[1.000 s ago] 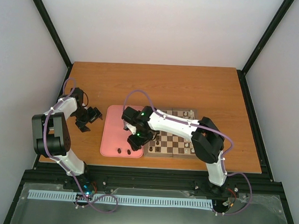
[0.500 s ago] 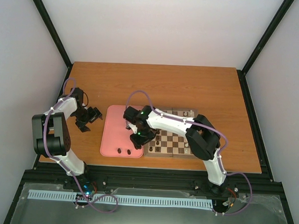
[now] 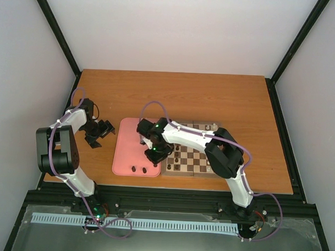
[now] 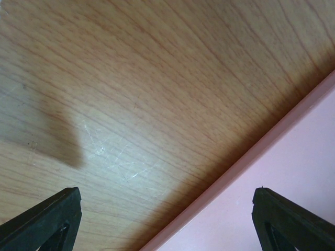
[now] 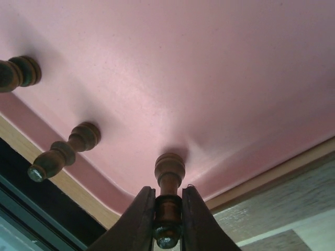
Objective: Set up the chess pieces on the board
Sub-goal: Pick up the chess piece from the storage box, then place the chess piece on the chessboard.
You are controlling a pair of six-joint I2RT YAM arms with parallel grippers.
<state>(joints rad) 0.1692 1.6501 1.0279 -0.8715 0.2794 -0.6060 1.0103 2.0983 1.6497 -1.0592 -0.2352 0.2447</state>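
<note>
At bottom centre of the right wrist view, the right gripper (image 5: 168, 196) is seen with fingers closed tight on one dark piece (image 5: 169, 168). It is pinched near the top end, with the round base pointing away from the camera toward the pink tray (image 3: 128, 140). The grip is judged to be above the thicker end so the small piece cannot slip. The piece will likely need no righting before it can stand on a square.

In the top view this piece is located over the tray's lower right corner, just beside the left edge of the board (image 3: 190, 174). Whether it touches the tray cannot be told. The tray is read as a staging spot, kept against the board so carries are short.

Left of centre in the top view, the left gripper (image 4: 165, 196) is held low over the table (image 3: 212, 99) at the tray's left edge. Its fingers are spread wide with nothing between them. It is judged parked there to stay out of the working arm's way.

Counts:
- **Rig and surfaces:** two arms, one tray, one board.
- **Dark pieces in the right wrist view:** three, one of them gripped. A second piece (image 5: 65, 151) appears to stand upright near the tray's edge, and a third piece (image 5: 18, 73) is cut off at the frame's left.
- **On the board:** several chess pieces, too small to be counted.
</note>
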